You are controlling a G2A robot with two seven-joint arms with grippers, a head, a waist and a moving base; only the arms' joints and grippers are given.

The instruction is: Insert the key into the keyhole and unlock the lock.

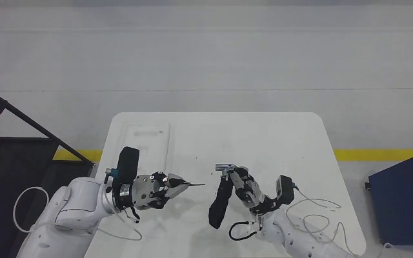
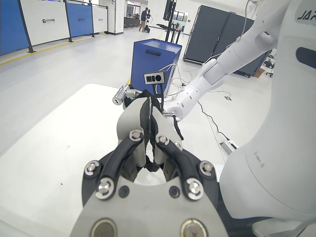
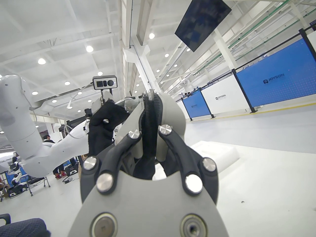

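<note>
My left gripper hovers over the near left part of the white table, shut on a thin key whose blade points right toward the lock. In the left wrist view the key stands edge-on between the black pads. My right gripper is near the table's middle front, shut on a silver lock. The lock's round face with its keyhole is turned toward the left gripper. A small gap separates key tip and lock. In the right wrist view the lock sticks out beside the right gripper.
A flat white pad lies at the table's far left. Loose cables trail over the table's right front. A blue cabinet stands on the floor to the right of the table.
</note>
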